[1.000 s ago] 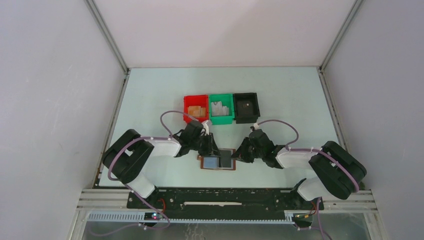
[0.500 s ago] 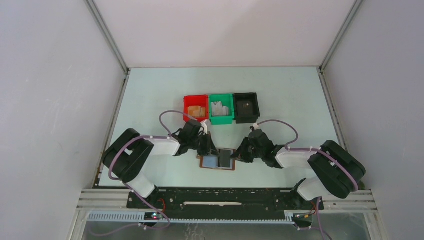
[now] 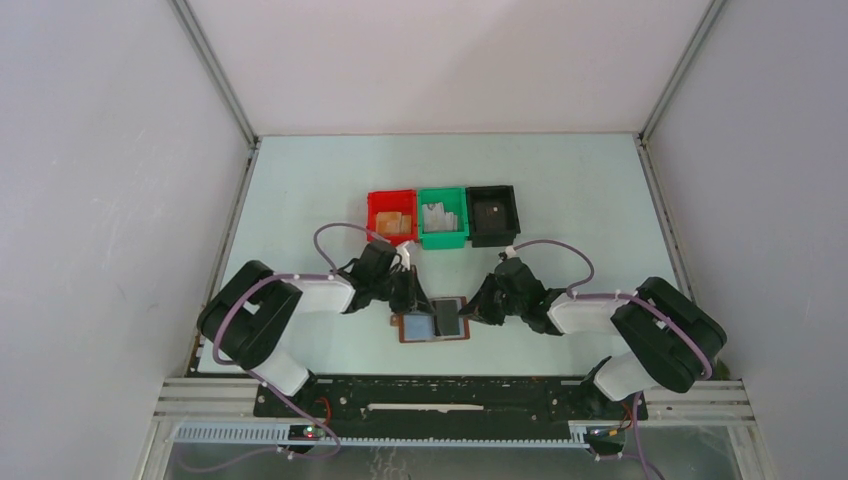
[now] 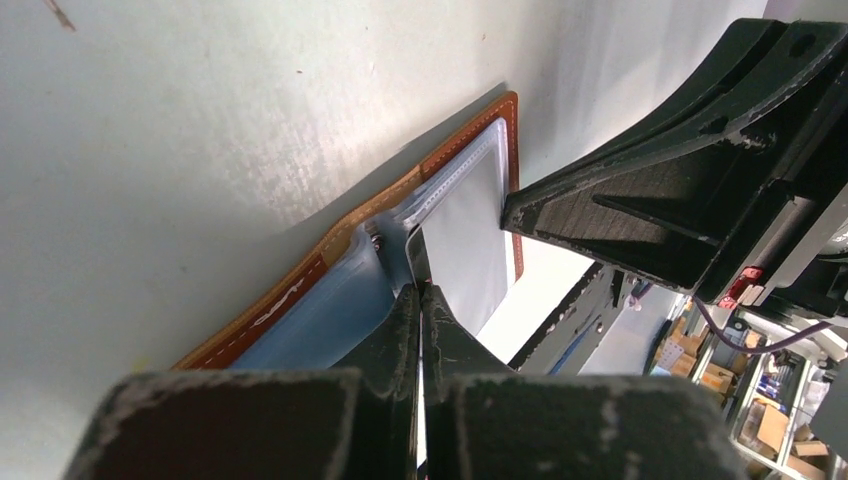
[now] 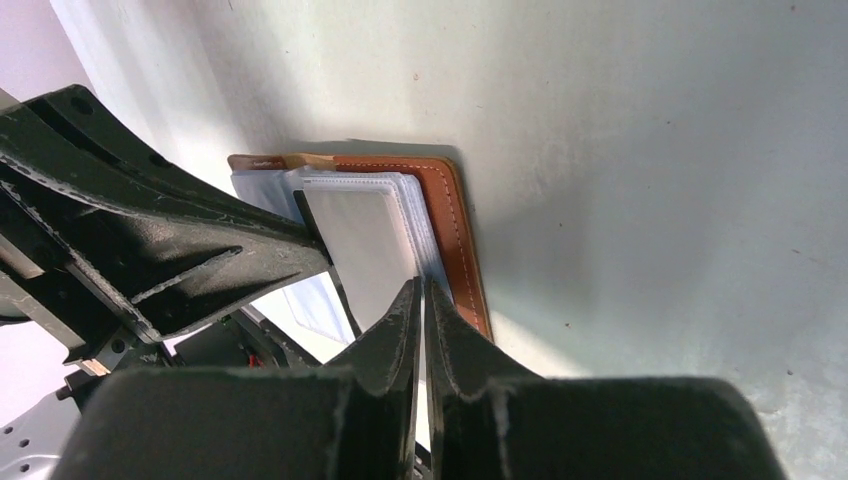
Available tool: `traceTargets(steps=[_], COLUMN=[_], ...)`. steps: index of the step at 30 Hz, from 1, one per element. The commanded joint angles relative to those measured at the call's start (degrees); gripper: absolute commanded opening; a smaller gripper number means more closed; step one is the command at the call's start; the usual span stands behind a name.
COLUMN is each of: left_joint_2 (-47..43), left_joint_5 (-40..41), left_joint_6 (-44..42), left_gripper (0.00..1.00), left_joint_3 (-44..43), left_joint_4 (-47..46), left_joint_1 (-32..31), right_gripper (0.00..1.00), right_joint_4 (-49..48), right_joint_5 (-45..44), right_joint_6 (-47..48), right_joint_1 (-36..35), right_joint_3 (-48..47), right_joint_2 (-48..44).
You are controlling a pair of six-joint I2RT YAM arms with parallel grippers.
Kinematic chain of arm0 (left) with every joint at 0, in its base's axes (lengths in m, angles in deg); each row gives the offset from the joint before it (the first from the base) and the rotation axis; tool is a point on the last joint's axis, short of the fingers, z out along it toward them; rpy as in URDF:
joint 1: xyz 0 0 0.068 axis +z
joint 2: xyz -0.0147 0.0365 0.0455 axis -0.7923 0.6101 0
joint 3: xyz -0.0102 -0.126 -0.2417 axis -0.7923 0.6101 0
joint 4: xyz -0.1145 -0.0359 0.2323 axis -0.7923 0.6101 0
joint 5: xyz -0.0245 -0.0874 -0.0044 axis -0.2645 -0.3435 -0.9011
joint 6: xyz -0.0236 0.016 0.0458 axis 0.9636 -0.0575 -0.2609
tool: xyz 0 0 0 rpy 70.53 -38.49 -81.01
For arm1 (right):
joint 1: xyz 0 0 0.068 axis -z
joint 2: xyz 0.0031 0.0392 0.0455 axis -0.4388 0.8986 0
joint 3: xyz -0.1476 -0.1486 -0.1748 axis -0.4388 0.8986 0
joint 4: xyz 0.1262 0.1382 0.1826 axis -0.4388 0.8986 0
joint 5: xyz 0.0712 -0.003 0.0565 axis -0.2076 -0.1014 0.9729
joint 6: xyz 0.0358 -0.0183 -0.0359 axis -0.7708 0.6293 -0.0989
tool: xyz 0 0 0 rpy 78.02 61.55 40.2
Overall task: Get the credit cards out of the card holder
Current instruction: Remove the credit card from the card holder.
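Note:
The card holder lies open on the table between my arms, with a brown leather rim and blue-grey inner faces. A dark credit card sits over its right panel. In the left wrist view the card is tilted up from the holder, and my left gripper is shut on the card's corner near the fold. In the right wrist view my right gripper is shut, its tips pressing on the sleeve edge of the holder's right panel beside the card.
Red bin with tan blocks, green bin and black bin stand in a row just behind the grippers. The two grippers are close together over the holder. Enclosure walls rise on both sides.
The left gripper has drawn a little to the left, and the card holder and the dark card have shifted slightly left with it. The right gripper followed, still on the right panel.

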Motion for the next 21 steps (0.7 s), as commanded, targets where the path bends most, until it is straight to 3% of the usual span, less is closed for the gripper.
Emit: traceTargets(steps=[1, 21], left_joint_2=[-2.4, -1.1], left_joint_5=[-0.7, -4.9], left_joint_6=[-2.7, -4.7], left_gripper=[0.0, 0.0], left_joint_3=[1.6, -1.0], left_joint_4=[1.3, 2.7], left_joint_1=[0.7, -1.0], right_gripper=[0.11, 0.12], right_joint_4=[6.2, 8.6], right_joint_5=[-4.8, -9.4], right_joint_6=[0.3, -3.3], right_joint_1=[0.2, 1.0], right_joint_3=[-0.1, 6.2], right_joint_2=[1.6, -8.3])
